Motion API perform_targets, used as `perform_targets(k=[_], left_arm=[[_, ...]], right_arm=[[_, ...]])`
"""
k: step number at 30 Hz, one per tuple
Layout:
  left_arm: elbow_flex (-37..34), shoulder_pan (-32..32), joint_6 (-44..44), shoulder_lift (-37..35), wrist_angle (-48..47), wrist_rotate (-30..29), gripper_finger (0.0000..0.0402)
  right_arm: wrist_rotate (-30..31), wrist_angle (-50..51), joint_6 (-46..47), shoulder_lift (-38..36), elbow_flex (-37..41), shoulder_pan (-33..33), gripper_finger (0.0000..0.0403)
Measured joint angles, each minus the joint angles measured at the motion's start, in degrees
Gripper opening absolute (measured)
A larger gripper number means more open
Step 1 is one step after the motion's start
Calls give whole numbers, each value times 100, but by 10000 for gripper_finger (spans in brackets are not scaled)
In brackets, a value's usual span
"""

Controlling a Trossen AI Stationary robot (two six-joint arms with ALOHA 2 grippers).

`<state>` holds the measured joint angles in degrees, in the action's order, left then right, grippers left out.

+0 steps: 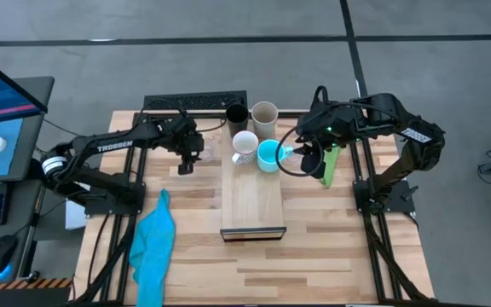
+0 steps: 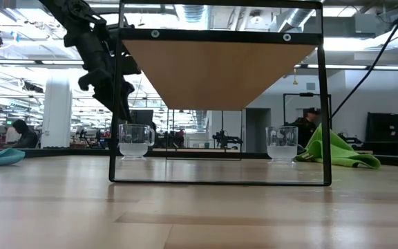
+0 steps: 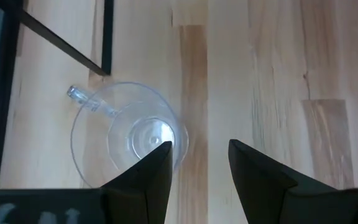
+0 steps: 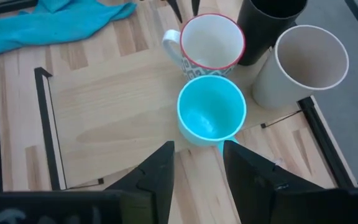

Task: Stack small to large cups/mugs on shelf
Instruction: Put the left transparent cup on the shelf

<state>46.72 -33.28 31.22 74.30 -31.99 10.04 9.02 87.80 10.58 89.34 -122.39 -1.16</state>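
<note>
Seen from above, four vessels crowd the far end of the shelf (image 1: 251, 205): a black cup (image 1: 237, 114) and a beige-grey cup (image 1: 264, 114) at the back, a white mug (image 1: 245, 145) and a turquoise mug (image 1: 268, 155) just in front of them. The right gripper (image 4: 197, 163) hovers beside the turquoise mug with its fingers (image 4: 157, 174) parted and holding nothing, the mug's handle pointing toward the gap between them. A green cloth (image 1: 332, 162) lies under the right arm.

Off the shelf's left side, the left gripper (image 3: 199, 165) hangs above the surface (image 1: 339, 247), fingers apart and empty, over a clear glass cup (image 3: 128, 134) that stands upright on the wood. In the low view a second clear glass cup (image 2: 282, 143) stands near the green cloth on the other side. A blue cloth (image 1: 153, 247) lies along the surface's left edge.
</note>
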Motion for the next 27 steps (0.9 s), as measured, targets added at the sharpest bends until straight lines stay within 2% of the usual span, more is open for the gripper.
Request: perform_targets(k=[6, 13, 17, 21, 27], left_arm=[[0, -39, 136, 0, -55, -194, 147], [0, -36, 302, 0, -125, -223, 101], [0, -35, 370, 56, -81, -258, 89], [-2, -35, 327, 303, -100, -388, 88], [-2, -33, 152, 533, -56, -900, 107]], right_arm=[[0, -3, 8, 0, 0, 1, 157], [0, -4, 8, 0, 0, 0, 157], [0, -8, 8, 0, 0, 1, 156], [-17, -10, 8, 0, 0, 1, 154], [-22, -6, 8, 0, 2, 1, 156]])
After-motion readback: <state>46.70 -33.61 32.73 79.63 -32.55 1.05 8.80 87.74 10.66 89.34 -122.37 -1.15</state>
